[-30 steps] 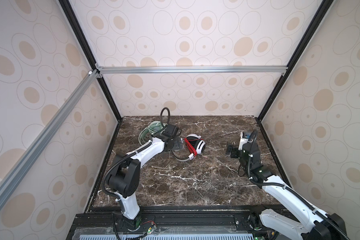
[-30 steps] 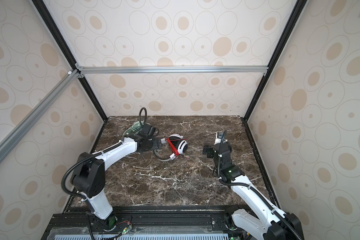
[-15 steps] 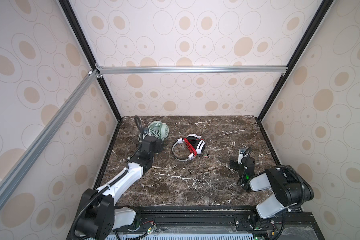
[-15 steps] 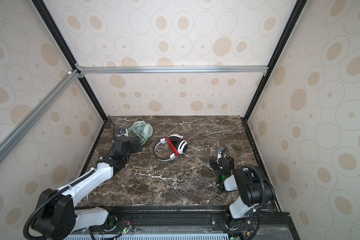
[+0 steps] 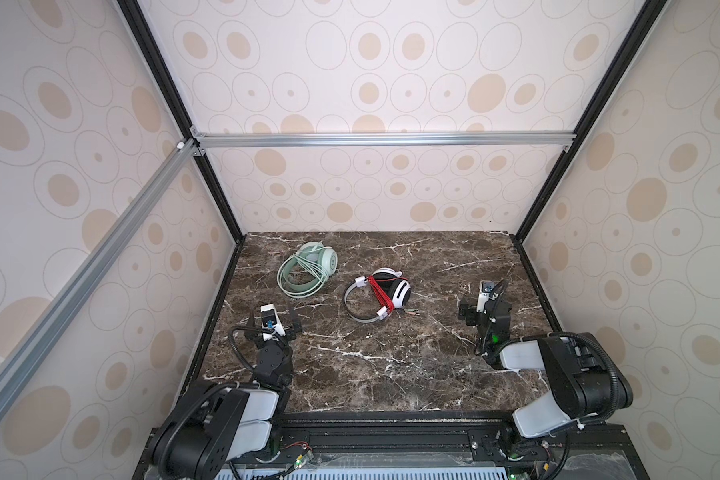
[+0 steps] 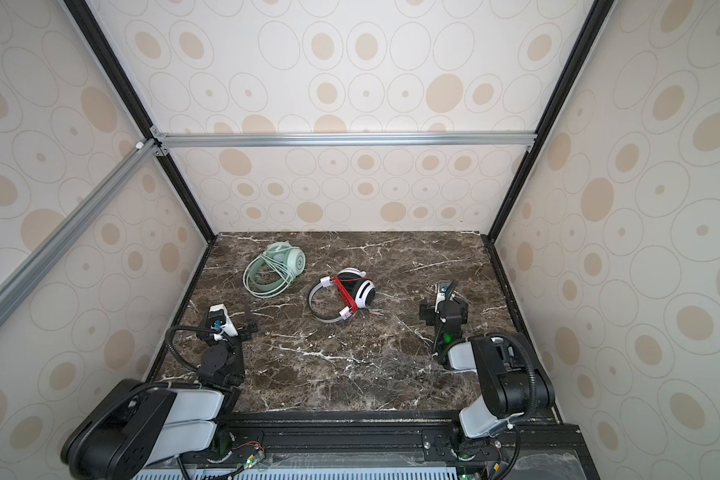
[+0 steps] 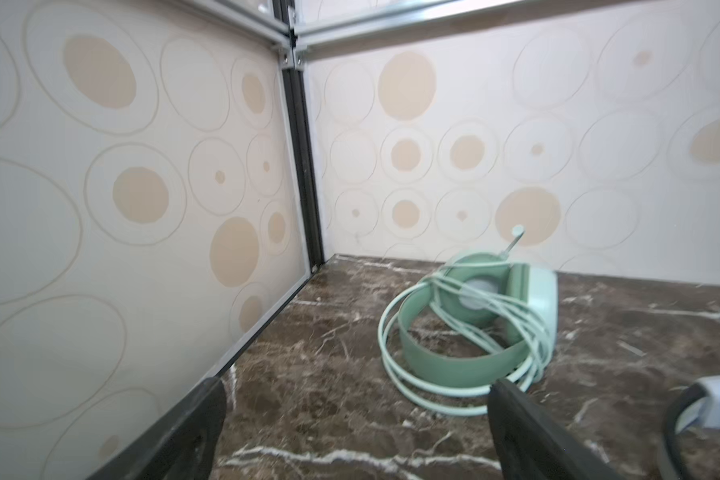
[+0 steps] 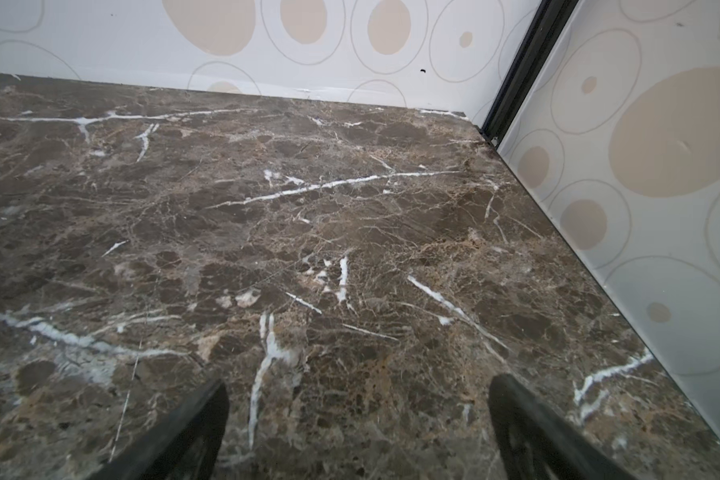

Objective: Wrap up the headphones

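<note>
Both top views show two headphones lying on the marble table (image 5: 391, 365). The mint green pair (image 5: 327, 264) (image 6: 294, 262) lies at the back left with its pale green cable looped around the headband. The white-and-black pair (image 5: 402, 293) (image 6: 366, 293) lies near the middle, its red cable (image 5: 378, 296) wound across the grey headband. My left gripper (image 5: 271, 321) (image 7: 356, 390) stands open at the front left, well short of the green pair (image 7: 454, 365). At the right side my right gripper (image 5: 483, 303) (image 8: 356, 386) is open over bare marble, nothing between its fingers.
Patterned walls with black frame posts close in the table on three sides. An aluminium bar (image 5: 383, 139) crosses high at the back. A black rail (image 5: 391, 436) runs along the front edge by the arm bases. A white-grey end of the other pair (image 7: 715, 399) shows in the left wrist view.
Both arms have pulled back toward the front of the table, away from the headphones. The left gripper has left the green pair, which now lies uncovered. Both grippers stayed open.
</note>
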You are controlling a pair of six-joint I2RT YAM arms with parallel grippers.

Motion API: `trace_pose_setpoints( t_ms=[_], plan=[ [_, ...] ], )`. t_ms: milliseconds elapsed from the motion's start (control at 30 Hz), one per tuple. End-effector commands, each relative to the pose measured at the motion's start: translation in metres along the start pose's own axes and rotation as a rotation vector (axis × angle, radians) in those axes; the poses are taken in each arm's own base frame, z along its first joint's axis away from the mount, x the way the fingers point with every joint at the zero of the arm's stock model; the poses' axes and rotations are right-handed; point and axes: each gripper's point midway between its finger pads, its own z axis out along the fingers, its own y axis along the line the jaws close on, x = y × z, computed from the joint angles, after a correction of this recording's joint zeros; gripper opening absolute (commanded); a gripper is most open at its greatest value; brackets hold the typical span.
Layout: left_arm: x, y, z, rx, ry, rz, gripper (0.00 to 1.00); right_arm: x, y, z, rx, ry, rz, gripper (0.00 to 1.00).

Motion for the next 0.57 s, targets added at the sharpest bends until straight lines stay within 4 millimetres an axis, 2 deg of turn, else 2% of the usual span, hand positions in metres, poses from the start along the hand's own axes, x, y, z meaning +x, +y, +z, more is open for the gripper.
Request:
trace_pose_setpoints(
  t_ms=[0, 33, 67, 133, 200, 233, 267, 333, 367, 533],
  plan=[
    [-0.010, 0.024, -0.003, -0.114, -0.085, -0.037, 0.98, -0.002, -0.002, 0.001, 0.002, 0.002, 0.007, 1.00],
    [0.000, 0.023, 0.002, -0.124, -0.056, -0.039, 0.98, -0.002, -0.002, 0.001, 0.002, 0.002, 0.009, 1.00],
    [-0.002, 0.018, 0.009, -0.108, -0.063, -0.019, 0.98, -0.002, -0.002, 0.001, 0.002, 0.003, 0.008, 1.00],
    [0.003, -0.002, 0.016, -0.007, -0.037, 0.030, 0.98, -0.003, -0.002, 0.001, 0.002, 0.003, 0.009, 1.00],
    [0.009, -0.007, 0.025, 0.033, -0.011, 0.024, 0.98, -0.003, -0.002, 0.001, -0.001, 0.004, 0.009, 1.00],
    [0.023, -0.010, 0.031, 0.068, 0.040, 0.009, 0.98, -0.002, -0.001, 0.003, -0.010, 0.011, 0.011, 1.00],
    [0.023, -0.006, 0.042, 0.034, 0.037, 0.011, 0.98, -0.001, 0.000, 0.004, -0.027, 0.022, 0.015, 1.00],
    [0.039, -0.017, 0.058, 0.084, 0.147, 0.021, 0.98, 0.000, 0.000, 0.008, -0.059, 0.042, 0.030, 1.00],
    [0.038, -0.016, 0.062, 0.099, 0.133, 0.005, 0.98, 0.000, 0.000, 0.008, -0.066, 0.046, 0.034, 1.00],
    [0.038, -0.016, 0.061, 0.100, 0.141, 0.003, 0.98, 0.001, -0.004, 0.005, -0.048, 0.036, 0.034, 1.00]
  ],
)
